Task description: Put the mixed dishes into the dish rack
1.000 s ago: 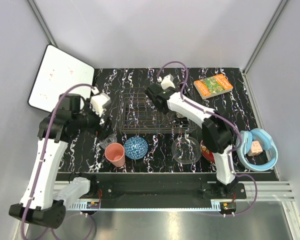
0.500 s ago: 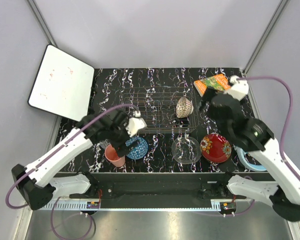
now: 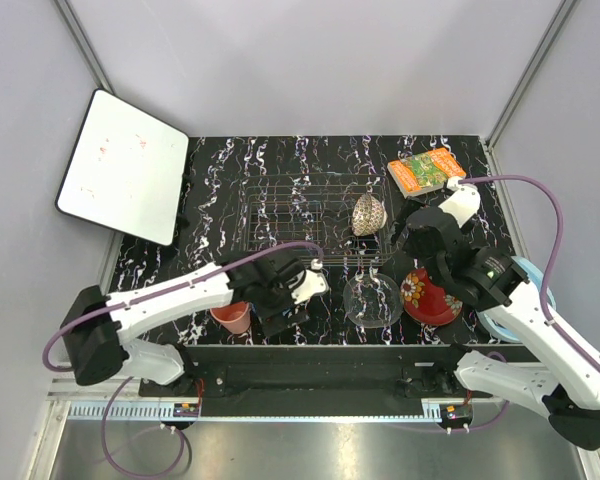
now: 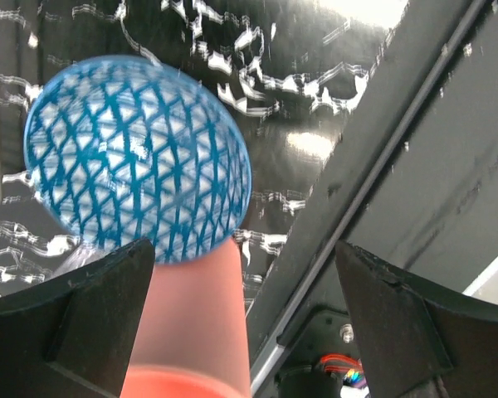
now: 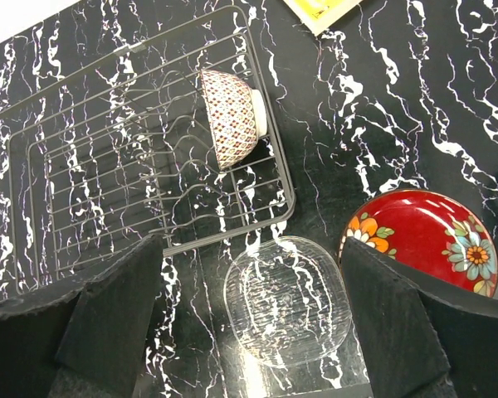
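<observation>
The dish rack (image 3: 300, 225) (image 5: 133, 191) stands mid-table with the tan-red patterned bowl (image 3: 368, 214) (image 5: 231, 116) on its side in the right end. In front of it lie a clear glass plate (image 3: 372, 300) (image 5: 289, 303) and a red flower-rimmed dish (image 3: 435, 300) (image 5: 423, 240). My right gripper (image 3: 398, 262) (image 5: 257, 332) hangs open above the plate, holding nothing. My left gripper (image 3: 285, 305) (image 4: 245, 332) is open, low over the blue patterned bowl (image 4: 137, 157), which it hides from above. The pink cup (image 3: 230, 317) (image 4: 191, 323) shows close by its left finger, not gripped.
An orange-green book (image 3: 426, 170) lies at the back right. A light blue round thing (image 3: 535, 290) sits at the right edge, partly behind my right arm. A white board (image 3: 120, 165) leans off the table's back left corner. The arms' base rail (image 4: 357, 199) runs just in front of the cup.
The right arm has left the rack, where the tan-red bowl now lies, and come over the glass plate. The left arm has swung from back left to the blue bowl and cup.
</observation>
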You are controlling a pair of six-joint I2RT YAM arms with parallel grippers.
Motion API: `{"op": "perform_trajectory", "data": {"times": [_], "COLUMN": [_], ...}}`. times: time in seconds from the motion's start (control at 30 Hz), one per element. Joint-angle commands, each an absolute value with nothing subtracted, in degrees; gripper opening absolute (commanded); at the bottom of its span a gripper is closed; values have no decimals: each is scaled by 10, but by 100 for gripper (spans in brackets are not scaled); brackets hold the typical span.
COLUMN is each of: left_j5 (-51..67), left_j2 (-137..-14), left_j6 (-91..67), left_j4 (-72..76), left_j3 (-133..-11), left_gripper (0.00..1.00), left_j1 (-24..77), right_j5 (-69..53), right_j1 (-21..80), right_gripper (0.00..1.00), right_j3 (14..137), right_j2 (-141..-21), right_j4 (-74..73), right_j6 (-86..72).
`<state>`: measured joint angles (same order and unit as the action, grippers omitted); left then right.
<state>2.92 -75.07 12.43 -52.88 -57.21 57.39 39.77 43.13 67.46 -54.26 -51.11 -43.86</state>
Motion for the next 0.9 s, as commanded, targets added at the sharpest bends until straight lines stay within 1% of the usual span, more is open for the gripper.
{"op": "perform_trajectory", "data": {"times": [0.0,0.1,0.17,0.37,0.43,0.47,0.53,0.57,0.67,0.77,0.87], "left_j5": [1,-32,-49,-81,-87,-87,-77,-73,-51,-32,-26], "left_j2": [-793,-823,-843,-883,-894,-902,-906,-911,-918,-932,-941], "left_j6": [88,74,67,61,63,62,59,56,56,54,55], "left_j4": [-451,-429,-420,-417,-417,-418,-421,-423,-426,-437,-438], "left_j3": [-570,-567,-570,-583,-583,-582,-583,-584,-585,-593,-601], "left_gripper": [93,93,99,98,93,85,74,63,49,41,23], "left_j1": [592,597,597,597,597,597,597,597,598,599,605], "right_j5": [398,396,396,394,393,392,391,392,388,383,381], "right_j1": [432,432,432,432,432,432,432,432,432,432,432], "right_gripper": [94,93,93,90,89,89,88,88,87,86,86], "right_j3": [687,682,677,669,668,668,667,666,664,664,664], "right_j2": [-544,-534,-523,-503,-497,-496,-490,-490,-489,-490,-488], "right_j4": [-503,-503,-503,-505,-505,-507,-506,-507,-507,-507,-509], "right_j6": [-454,-455,-455,-450,-451,-451,-451,-451,-449,-448,-447]}}
